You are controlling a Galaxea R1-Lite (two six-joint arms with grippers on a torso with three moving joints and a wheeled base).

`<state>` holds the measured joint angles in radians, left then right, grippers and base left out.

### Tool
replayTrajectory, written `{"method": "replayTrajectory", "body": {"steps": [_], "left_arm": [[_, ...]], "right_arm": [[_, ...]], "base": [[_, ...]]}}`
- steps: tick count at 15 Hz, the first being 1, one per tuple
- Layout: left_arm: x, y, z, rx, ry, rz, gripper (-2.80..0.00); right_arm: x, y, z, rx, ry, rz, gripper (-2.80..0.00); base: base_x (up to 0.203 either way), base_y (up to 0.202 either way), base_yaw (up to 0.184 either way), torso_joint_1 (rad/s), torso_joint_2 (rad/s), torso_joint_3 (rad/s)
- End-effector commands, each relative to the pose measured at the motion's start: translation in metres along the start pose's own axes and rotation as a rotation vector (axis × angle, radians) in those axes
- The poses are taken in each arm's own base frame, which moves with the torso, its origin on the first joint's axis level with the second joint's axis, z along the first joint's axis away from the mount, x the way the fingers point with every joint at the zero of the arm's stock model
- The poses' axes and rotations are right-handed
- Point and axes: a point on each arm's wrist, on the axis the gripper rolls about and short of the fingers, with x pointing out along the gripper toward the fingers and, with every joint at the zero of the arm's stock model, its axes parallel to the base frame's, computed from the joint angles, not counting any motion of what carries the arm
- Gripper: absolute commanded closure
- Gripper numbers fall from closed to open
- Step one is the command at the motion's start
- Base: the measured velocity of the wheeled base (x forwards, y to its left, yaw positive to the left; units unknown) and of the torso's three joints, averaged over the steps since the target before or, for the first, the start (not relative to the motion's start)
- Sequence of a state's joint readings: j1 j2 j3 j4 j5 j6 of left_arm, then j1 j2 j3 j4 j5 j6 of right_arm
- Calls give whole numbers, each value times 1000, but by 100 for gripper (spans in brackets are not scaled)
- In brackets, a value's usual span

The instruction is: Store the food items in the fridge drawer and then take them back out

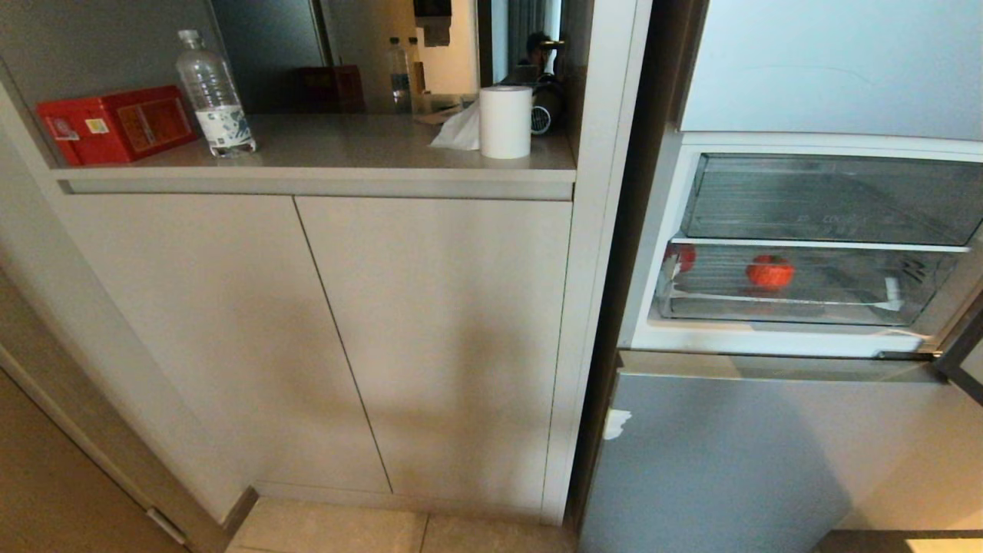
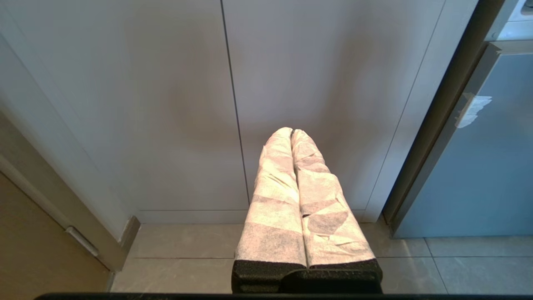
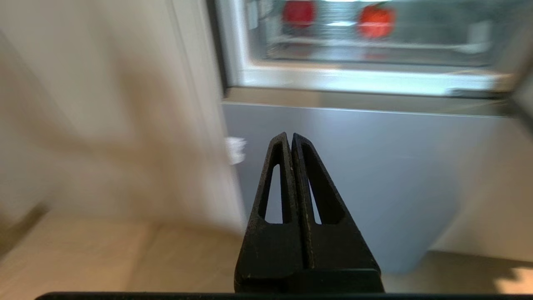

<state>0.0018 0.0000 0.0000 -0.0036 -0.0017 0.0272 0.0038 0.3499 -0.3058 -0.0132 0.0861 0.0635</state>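
1. Pointing toward the fridge, the right gripper (image 3: 291, 137) has its two black fingers pressed together and holds nothing; it is low, in front of the grey lower fridge door (image 3: 354, 166), well below the open compartment.
2. The left gripper (image 2: 291, 132) has its two white-wrapped fingers also together and empty, facing the cabinet doors (image 2: 166, 104) near the floor; this arm looks parked.
3. The food sits behind the clear front of the shallow drawer (image 1: 791, 311), which appears pushed in: one red fruit (image 1: 681, 256) at its left end, one orange-red fruit (image 1: 769, 272) near the middle, well apart from each other.
4. Risk: with fingers together the right gripper cannot hook or grasp the drawer front, so it may only push it.
5. Risk: the taller drawer (image 1: 829, 200) is directly above, so a reach that is a little high may pull the wrong one.
6. Risk: round fruits may roll when the drawer is pulled quickly, and a grasp could then miss.
7. Risk: the fridge stands at the right side of the head view, so the arm may brush the white frame (image 1: 653, 253).
8. Counts: two grippers, two fruits, two clear drawers, two cabinet doors, one water bottle (image 1: 213, 94), one red box (image 1: 115, 124), one paper roll (image 1: 505, 121).
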Motion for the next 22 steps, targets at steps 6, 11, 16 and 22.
{"method": "replayTrajectory", "body": {"steps": [6,11,16,22], "left_arm": [[0,0,0,0,2,0,0],[0,0,0,0,2,1,0],[0,0,0,0,2,0,0],[0,0,0,0,2,1,0]], "right_arm": [[192,1,21,78,336,113,-280],[293,11,-18,67,317,90,-280],[359,10,-47,54,141,-50,-280],[413,10,-44,65,-45,-124,-280]], "base": [[0,0,0,0,0,0],[0,0,0,0,0,0],[0,0,0,0,0,0],[0,0,0,0,0,0]]}}
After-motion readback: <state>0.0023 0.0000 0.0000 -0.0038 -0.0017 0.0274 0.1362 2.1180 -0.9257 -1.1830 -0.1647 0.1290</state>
